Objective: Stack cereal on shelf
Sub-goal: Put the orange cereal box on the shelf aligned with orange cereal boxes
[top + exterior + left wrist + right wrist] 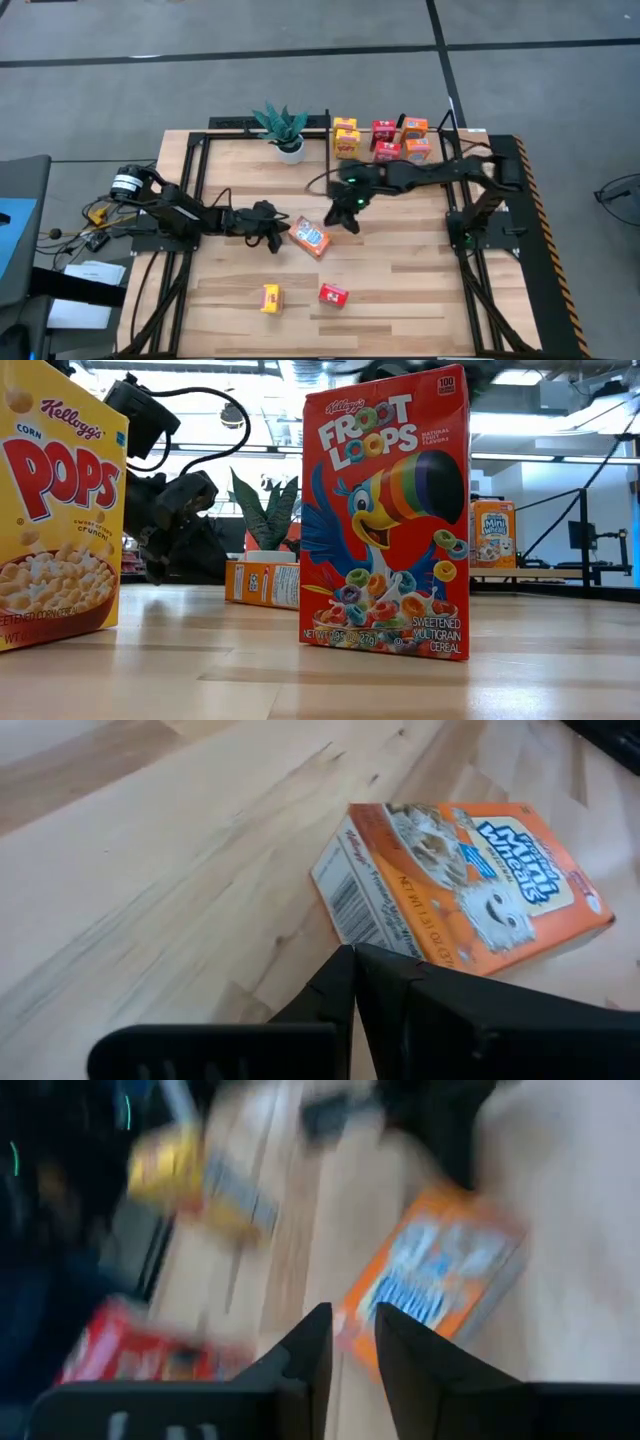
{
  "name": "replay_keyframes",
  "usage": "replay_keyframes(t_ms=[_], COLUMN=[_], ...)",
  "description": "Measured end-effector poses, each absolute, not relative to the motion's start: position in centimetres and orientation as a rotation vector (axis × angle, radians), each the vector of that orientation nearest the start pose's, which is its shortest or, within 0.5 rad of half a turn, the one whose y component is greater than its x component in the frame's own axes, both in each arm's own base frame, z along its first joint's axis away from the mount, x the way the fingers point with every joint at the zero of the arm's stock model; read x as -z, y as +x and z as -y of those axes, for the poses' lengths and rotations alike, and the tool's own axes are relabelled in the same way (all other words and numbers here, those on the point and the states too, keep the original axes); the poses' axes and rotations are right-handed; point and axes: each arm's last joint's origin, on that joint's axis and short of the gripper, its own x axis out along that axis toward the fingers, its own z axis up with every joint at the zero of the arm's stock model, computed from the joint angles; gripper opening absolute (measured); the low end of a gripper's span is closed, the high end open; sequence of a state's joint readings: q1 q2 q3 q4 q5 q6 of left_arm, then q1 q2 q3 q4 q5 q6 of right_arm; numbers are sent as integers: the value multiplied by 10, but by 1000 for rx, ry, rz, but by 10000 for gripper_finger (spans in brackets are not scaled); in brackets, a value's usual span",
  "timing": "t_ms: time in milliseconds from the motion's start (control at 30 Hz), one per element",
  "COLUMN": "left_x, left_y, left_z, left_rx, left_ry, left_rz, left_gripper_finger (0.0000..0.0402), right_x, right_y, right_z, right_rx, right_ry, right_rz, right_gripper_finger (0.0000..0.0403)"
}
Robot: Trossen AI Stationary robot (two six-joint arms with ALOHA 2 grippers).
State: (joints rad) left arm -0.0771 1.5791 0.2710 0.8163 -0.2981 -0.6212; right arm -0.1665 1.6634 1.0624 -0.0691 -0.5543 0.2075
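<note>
Froot Loops box [385,510] upright closest to the low cam, Corn Pops box [60,500] beside it, both on the worktop [400,280]. Shelf [395,125] at far edge holds six cereal boxes [346,138]. Mini-Wheats box [309,238] lies flat mid-worktop. Left claw [272,232] clenched, empty, just beside it. Right claw [350,222] near its other side, fingers slightly apart, holding nothing.
</note>
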Motion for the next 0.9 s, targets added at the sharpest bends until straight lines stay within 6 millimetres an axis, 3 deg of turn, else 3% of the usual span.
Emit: replay_keyframes(t_ms=[100,233,433,667,900], left_x=[-104,-105,-105,-105,-104], left_y=[229,230,231,231,231], left_z=[9,9,7,2,1], left_rx=[-352,-341,-316,-331,-335], left_ry=[-520,-537,-567,-586,-587], left_rz=[-374,-358,-363,-360,-364], left_gripper_finger=[0,0,0,0,0], right_x=[-215,-193,-168,-141,-120], right_y=[320,302,313,328,330], right_z=[34,13,-7,-8,-7], right_rx=[-211,-108,-146,-188,-170], right_ry=[441,412,406,470,514], right_rz=[-523,-474,-500,-466,-525], right_gripper_finger=[92,75,45,15,29])
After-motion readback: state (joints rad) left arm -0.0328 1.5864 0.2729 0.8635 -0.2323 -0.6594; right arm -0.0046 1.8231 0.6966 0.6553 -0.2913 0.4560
